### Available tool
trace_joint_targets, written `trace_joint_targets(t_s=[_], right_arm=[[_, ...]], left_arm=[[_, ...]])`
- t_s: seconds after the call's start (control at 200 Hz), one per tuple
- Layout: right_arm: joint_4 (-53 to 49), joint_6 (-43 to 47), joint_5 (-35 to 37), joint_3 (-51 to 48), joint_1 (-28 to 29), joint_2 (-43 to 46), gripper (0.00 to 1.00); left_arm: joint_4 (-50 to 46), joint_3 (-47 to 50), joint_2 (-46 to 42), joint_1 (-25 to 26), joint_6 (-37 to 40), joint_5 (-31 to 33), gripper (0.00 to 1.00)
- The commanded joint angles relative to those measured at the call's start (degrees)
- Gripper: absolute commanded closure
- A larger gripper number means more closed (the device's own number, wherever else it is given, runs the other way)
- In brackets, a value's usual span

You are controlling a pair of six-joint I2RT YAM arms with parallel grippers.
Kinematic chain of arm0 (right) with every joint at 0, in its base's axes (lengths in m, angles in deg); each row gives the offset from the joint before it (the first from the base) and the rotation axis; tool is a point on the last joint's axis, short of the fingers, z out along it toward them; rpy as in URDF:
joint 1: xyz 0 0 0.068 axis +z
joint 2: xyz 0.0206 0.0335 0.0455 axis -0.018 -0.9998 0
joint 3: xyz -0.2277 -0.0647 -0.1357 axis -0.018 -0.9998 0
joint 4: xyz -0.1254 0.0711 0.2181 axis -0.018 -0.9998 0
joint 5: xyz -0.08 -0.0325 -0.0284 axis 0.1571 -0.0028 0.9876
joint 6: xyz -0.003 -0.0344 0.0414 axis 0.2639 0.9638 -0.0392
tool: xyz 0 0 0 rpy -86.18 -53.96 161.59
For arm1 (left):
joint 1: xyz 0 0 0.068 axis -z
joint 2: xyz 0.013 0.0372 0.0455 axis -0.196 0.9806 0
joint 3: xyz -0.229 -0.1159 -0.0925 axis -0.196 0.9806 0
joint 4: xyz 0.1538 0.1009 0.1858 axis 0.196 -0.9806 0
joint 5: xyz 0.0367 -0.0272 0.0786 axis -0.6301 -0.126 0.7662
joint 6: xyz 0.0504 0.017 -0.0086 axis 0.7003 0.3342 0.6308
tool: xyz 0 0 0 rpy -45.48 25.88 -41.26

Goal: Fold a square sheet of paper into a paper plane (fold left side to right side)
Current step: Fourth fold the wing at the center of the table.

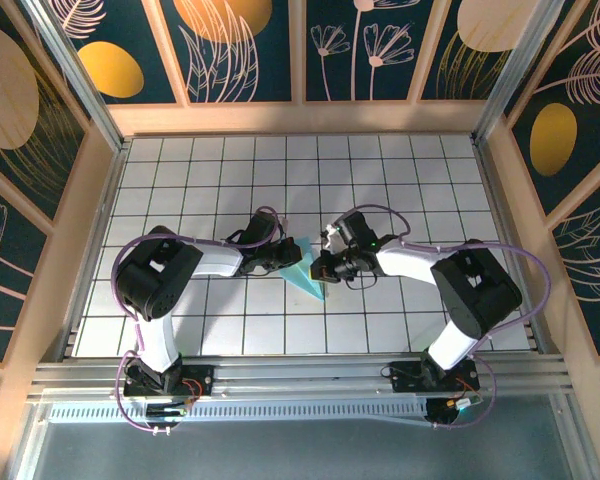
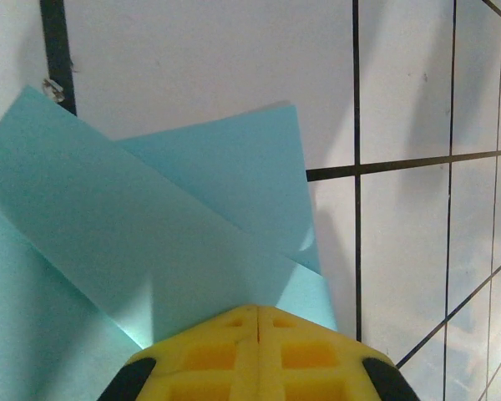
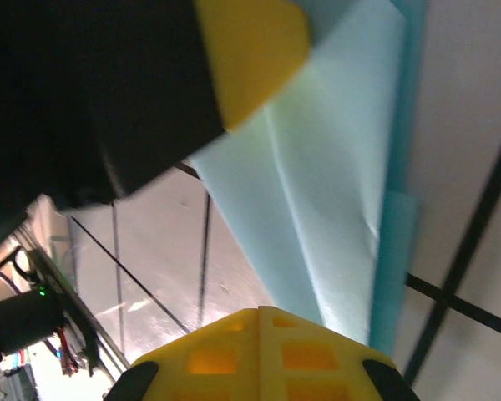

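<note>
Overlapped flaps on paper plane [image 2: 175, 251], wrist-close

From above, the paper [image 1: 305, 275] is partly covered by the left gripper [image 1: 285, 262] and the right gripper [image 1: 321, 270], and its creases are too small to be told. In the left wrist view it is cut off at the left and bottom edges. In the right wrist view the left gripper is blurred.

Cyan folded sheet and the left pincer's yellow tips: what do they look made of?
The folded sheet looks like thin matte paper: crisp creases, flat overlapping flaps. The left pincer is matte yellow, probably moulded plastic or rubber, judging by the square recessed pockets in its faces; I cannot tell which.
</note>
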Motion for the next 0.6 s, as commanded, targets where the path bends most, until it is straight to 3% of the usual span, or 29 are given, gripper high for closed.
trace_joint_targets(t_s=[0.0, 0.596], right_arm=[[2.97, -2.14, -0.81, 1.35, 1.06, -1.23, 1.00], [6.32, -2.73, 2.74, 4.69, 2.42, -10.88, 1.00]], left_arm=[[-4.53, 0.06, 1.50, -0.13, 0.55, 2.91, 1.00], [-4.70, 0.04, 1.69, -0.14, 0.77, 2.65, 1.00]])
